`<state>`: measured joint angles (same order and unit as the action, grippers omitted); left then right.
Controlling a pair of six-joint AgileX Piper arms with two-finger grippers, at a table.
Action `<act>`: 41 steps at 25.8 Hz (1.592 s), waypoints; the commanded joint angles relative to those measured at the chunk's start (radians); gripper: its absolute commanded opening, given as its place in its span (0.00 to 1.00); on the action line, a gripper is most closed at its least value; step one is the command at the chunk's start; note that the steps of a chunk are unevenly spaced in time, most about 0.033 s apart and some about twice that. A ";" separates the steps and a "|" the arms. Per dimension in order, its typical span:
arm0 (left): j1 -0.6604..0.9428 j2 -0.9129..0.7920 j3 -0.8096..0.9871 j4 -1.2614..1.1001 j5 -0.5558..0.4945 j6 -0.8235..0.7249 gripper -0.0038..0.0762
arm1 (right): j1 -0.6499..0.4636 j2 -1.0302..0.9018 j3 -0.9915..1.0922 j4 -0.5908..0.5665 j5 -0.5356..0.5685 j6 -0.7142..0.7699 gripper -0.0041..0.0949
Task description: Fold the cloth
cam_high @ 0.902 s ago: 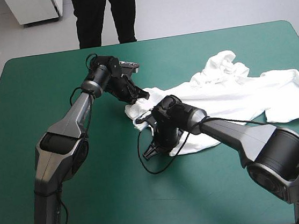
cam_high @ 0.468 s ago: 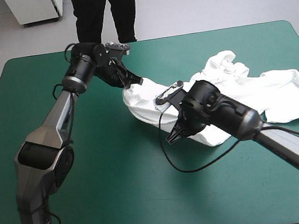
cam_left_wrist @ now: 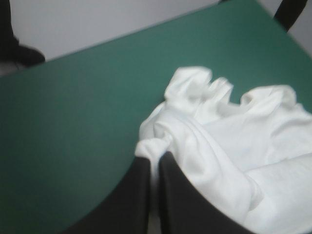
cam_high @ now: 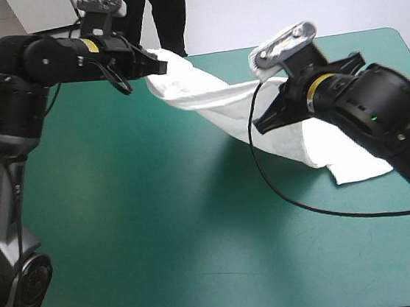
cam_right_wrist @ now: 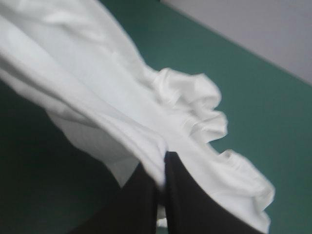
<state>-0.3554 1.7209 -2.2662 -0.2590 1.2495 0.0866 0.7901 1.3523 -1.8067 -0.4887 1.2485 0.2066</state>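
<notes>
Left gripper (cam_high: 156, 64) and right gripper (cam_high: 261, 123) each pinch the T-shirt (cam_high: 206, 98) aloft; pulling evenly apart should spread it flat over the surface (cam_high: 122, 207).

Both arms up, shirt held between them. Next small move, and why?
Probably spread the grippers wider apart: the left gripper and right gripper are each shut on the T-shirt, which hangs bunched between them, its tail lying on the table.
</notes>
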 commanded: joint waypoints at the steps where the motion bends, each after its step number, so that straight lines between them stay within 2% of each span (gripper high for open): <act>1: 0.001 -0.101 -0.145 -0.041 -0.015 -0.012 0.04 | -0.003 -0.025 -0.194 -0.082 -0.001 -0.039 0.02; 5: 0.001 -0.135 -0.301 -0.041 -0.063 -0.012 0.04 | -0.003 -0.012 -0.407 -0.129 -0.008 -0.065 0.02; 10: 0.001 -0.154 -0.445 -0.083 -0.178 -0.014 0.04 | -0.001 0.009 -0.611 -0.110 -0.042 -0.117 0.02; 15: 0.001 -0.169 -0.496 -0.170 -0.280 -0.012 0.04 | -0.001 0.016 -0.714 -0.044 -0.148 -0.167 0.03; 18: 0.001 -0.181 -0.502 -0.175 -0.321 -0.012 0.04 | -0.001 0.016 -0.729 -0.002 -0.240 -0.186 0.03; 20: 0.001 -0.192 -0.502 -0.202 -0.375 0.005 0.04 | -0.001 0.016 -0.733 0.013 -0.339 -0.212 0.03; 23: 0.001 -0.205 -0.502 -0.219 -0.426 0.038 0.04 | -0.001 0.018 -0.733 0.016 -0.375 -0.212 0.03; 28: 0.001 -0.151 -0.467 -0.132 -0.415 0.033 0.04 | -0.001 0.100 -0.730 -0.150 -0.267 -0.175 0.03; 30: 0.001 -0.103 -0.430 -0.053 -0.419 0.021 0.04 | -0.006 0.156 -0.730 -0.298 -0.261 -0.091 0.02; 31: 0.001 -0.070 -0.419 -0.001 -0.439 0.017 0.04 | -0.038 0.191 -0.730 -0.344 -0.260 -0.033 0.02; 32: 0.001 -0.038 -0.419 0.033 -0.470 0.017 0.04 | -0.084 0.219 -0.730 -0.334 -0.281 0.001 0.02; 33: 0.001 -0.002 -0.419 0.079 -0.526 0.017 0.04 | -0.164 0.252 -0.730 -0.279 -0.342 0.019 0.02; 36: 0.001 0.054 -0.419 0.155 -0.638 0.017 0.04 | -0.308 0.309 -0.730 -0.123 -0.489 -0.005 0.02; 39: 0.001 0.098 -0.419 0.196 -0.773 0.017 0.04 | -0.407 0.358 -0.730 -0.018 -0.653 -0.033 0.02; 41: 0.001 0.124 -0.419 0.199 -0.866 0.017 0.04 | -0.448 0.380 -0.730 0.001 -0.751 -0.033 0.02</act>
<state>-0.3554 1.8709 -2.6644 -0.0787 0.6020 0.1096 0.4044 1.7458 -2.5171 -0.5111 0.7226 0.1868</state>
